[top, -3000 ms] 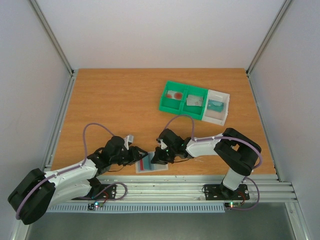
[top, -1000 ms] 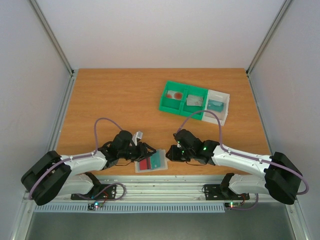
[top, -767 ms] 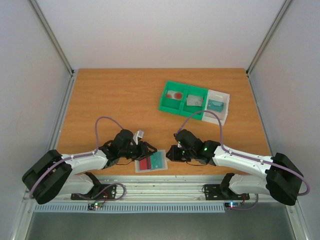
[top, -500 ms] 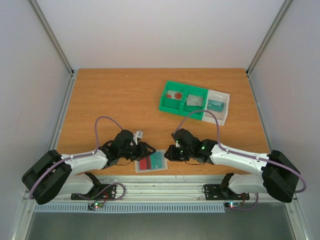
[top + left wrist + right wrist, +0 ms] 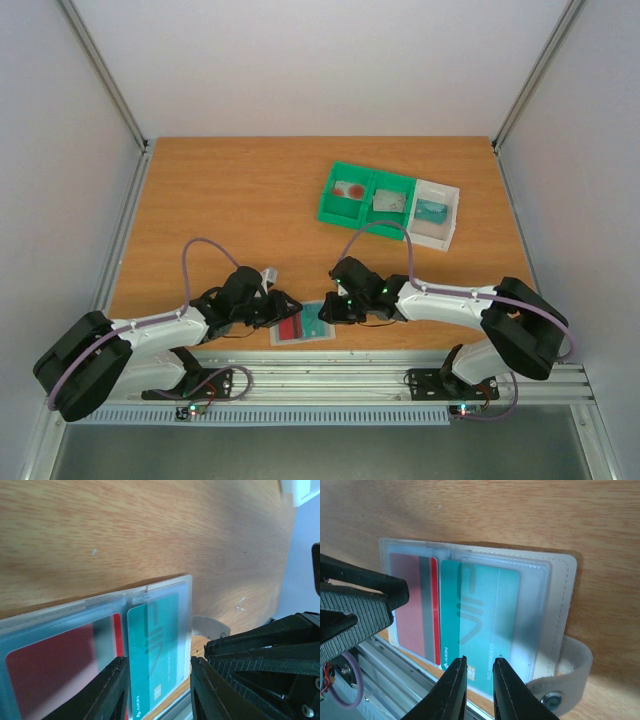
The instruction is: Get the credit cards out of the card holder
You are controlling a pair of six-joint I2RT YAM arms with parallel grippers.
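The card holder (image 5: 300, 338) lies open and flat at the table's near edge. In its translucent sleeves are two credit cards, a red card (image 5: 412, 605) and a teal card (image 5: 480, 605). The teal card's near end sticks out of its pocket. My left gripper (image 5: 157, 687) is low over the holder (image 5: 75, 610), open, its fingers either side of the teal card (image 5: 155, 645). My right gripper (image 5: 480, 680) hovers over the teal card's near edge from the other side. Its jaws stand a narrow gap apart with nothing between them. The holder's tab (image 5: 565, 675) with a snap lies beside it.
A green bin (image 5: 366, 203) with two compartments and a white tray (image 5: 436, 213) stand at the back right, each holding a card. The metal rail (image 5: 380, 375) runs just in front of the holder's near edge. The two grippers (image 5: 288, 310) (image 5: 328, 310) are close together.
The right arm has swung its gripper a little left, closer over the holder. The left gripper has drawn back slightly to the left and narrowed a touch. The holder has stayed put.
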